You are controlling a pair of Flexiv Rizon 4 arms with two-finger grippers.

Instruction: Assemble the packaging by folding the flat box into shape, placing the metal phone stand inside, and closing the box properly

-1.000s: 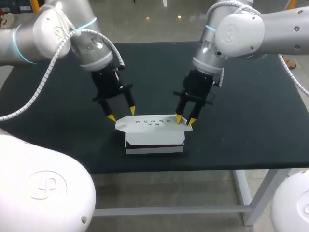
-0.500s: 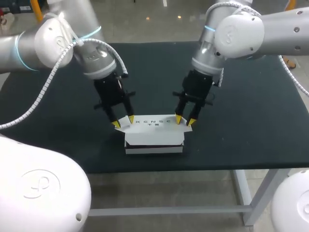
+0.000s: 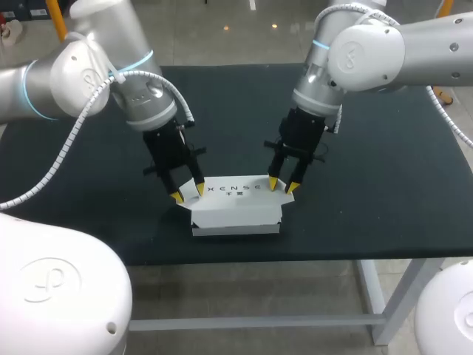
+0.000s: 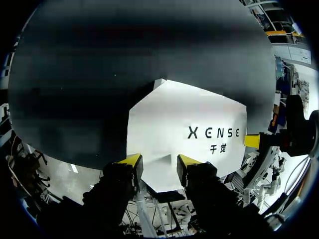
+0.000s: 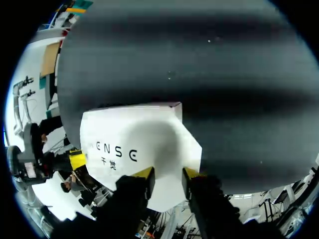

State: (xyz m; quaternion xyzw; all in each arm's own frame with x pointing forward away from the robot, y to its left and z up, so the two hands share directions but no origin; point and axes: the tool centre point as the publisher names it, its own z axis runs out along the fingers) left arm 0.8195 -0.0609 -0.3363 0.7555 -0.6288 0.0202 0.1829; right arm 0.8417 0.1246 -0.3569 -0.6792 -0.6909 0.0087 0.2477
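left pincer [image 3: 188,193] moved to box [image 3: 236,209] left flap | right pincer [image 3: 281,185] unmoved

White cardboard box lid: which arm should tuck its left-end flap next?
Left, probably: the left gripper hangs right over that end of the white cardboard box lid; the right gripper sits at the opposite end.

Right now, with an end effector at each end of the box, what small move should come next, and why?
Probably lower both slightly to fold the lid's end flaps down. The left end effector and right end effector stand open over opposite ends of the white box, where those flaps jut past the body.
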